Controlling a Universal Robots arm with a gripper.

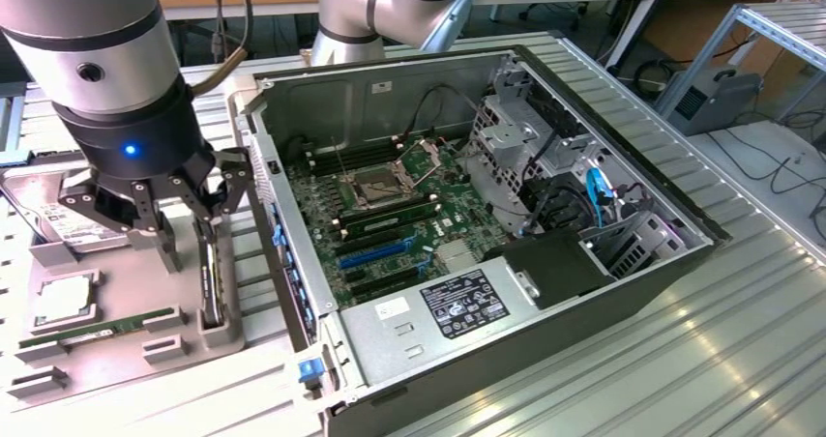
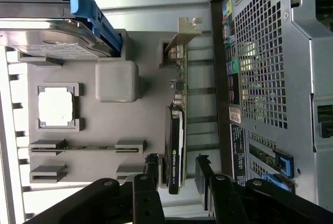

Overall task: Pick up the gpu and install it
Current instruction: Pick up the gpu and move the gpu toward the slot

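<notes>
Wrist view is showing the gripper (image 2: pixel 177 162) open, its fingers (image 2: pixel 152 164) flanking the gpu (image 2: pixel 176 130), which is standing on edge in the grey tray (image 2: pixel 151 114) beside the computer case (image 2: pixel 270 67); a sound grasp is calling for centred, square contact on the card's flat faces, clear of the bracket (image 2: pixel 185 28).

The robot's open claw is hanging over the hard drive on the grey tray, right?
No, not the hard drive. The open gripper is over the gpu standing on edge in the grey tray; the wrist view shows a finger on each side of it.
</notes>
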